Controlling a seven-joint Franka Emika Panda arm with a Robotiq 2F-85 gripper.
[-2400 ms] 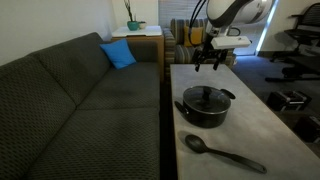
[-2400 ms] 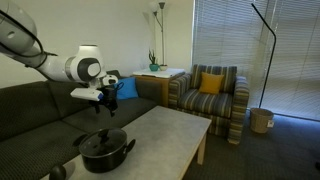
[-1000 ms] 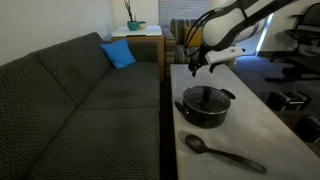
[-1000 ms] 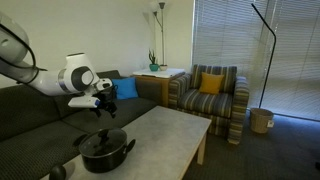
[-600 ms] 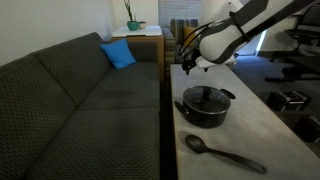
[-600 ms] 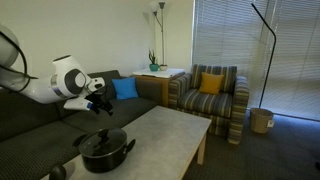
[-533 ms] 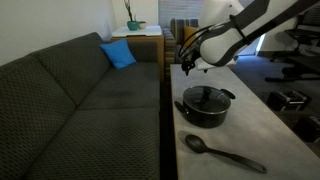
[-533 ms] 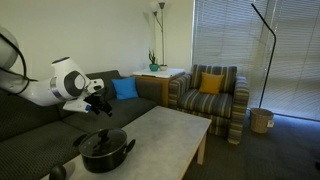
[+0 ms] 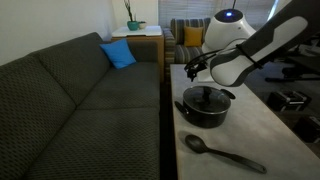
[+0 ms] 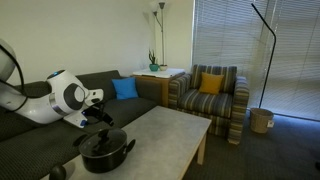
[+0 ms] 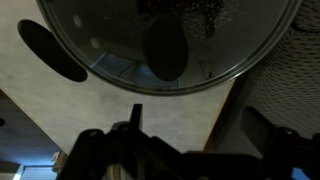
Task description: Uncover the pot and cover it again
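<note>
The pot point(image 9: 205, 108) stands on the table point(image 9: 262, 132), at the edge nearest the sofa point(image 9: 80, 100), with its lid point(image 11: 100, 40) on. The lid looks like glass: stiff, smooth and breakable, so I would take it by the centre knob point(image 9: 207, 92). The gripper point(image 9: 193, 67) hangs above it, jaws wide and empty. A spoon point(image 9: 222, 153) lies near the pot, not touching it and not in the way.
</note>
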